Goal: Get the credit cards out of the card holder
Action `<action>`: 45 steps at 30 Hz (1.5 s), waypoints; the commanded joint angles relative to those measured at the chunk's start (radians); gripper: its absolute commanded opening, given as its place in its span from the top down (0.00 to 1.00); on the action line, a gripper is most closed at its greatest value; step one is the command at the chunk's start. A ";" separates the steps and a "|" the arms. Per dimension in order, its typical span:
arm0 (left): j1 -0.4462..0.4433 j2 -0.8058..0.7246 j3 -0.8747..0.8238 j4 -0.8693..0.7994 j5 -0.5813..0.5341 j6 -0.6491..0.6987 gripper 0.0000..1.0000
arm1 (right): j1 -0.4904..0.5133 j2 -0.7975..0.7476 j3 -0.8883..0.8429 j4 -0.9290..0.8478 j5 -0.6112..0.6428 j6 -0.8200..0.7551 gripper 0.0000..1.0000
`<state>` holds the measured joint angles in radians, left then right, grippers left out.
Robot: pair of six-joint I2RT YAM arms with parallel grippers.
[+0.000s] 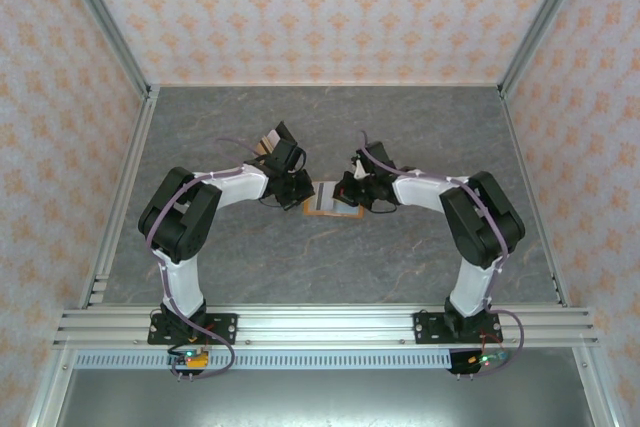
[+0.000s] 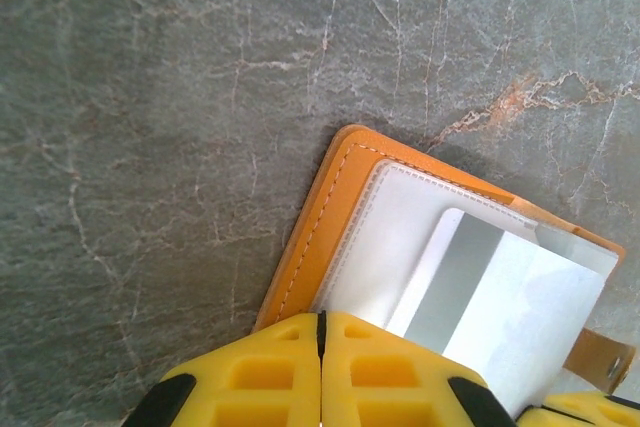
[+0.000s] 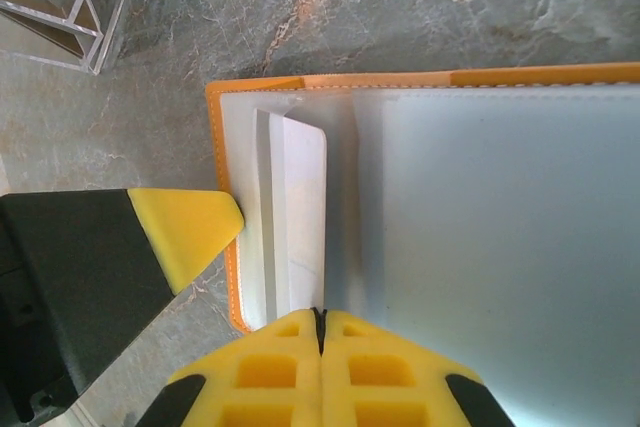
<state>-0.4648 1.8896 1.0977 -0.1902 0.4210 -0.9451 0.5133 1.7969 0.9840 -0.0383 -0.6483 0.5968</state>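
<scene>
One orange card holder (image 2: pixel 310 237), lying open, pale inside, whitish-silver card (image 2: pixel 480 292) showing

Grey marble-look table (image 1: pixel 330 127), patterned pink walls (image 1: pixel 320 7), alu rail (image 1: pixel 320 322) at near edge.

Table (image 1: pixel 330 127): grey, marbled, with patterned walls (image 1: pixel 320 7) on three sides.
Card holder (image 1: pixel 331 204): lies flat at the middle of the table, orange rim, pale inner face up.
Left gripper (image 1: pixel 303 190): at the holder's left edge; finger gap too small to tell.
Right gripper (image 1: pixel 352 190): over the holder's middle.
Arms: both elbows bent outward, wrists reaching inward towards each other.
Rail (image 1: pixel 320 325): aluminium, along the near edge, carrying both bases.
</scene>
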 commanded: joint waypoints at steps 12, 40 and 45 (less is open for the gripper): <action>0.005 -0.064 -0.012 -0.059 0.027 0.059 0.78 | -0.081 -0.137 -0.114 0.015 0.005 -0.030 1.00; 0.043 -0.322 -0.243 0.599 0.350 -0.118 0.35 | -0.105 -0.245 -0.123 0.353 -0.336 0.170 1.00; 0.047 -0.323 -0.249 0.604 0.349 -0.122 0.61 | -0.107 -0.234 -0.120 0.347 -0.327 0.170 1.00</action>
<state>-0.4244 1.5921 0.8597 0.3573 0.7528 -1.0637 0.4084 1.5604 0.8673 0.2722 -0.9588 0.7631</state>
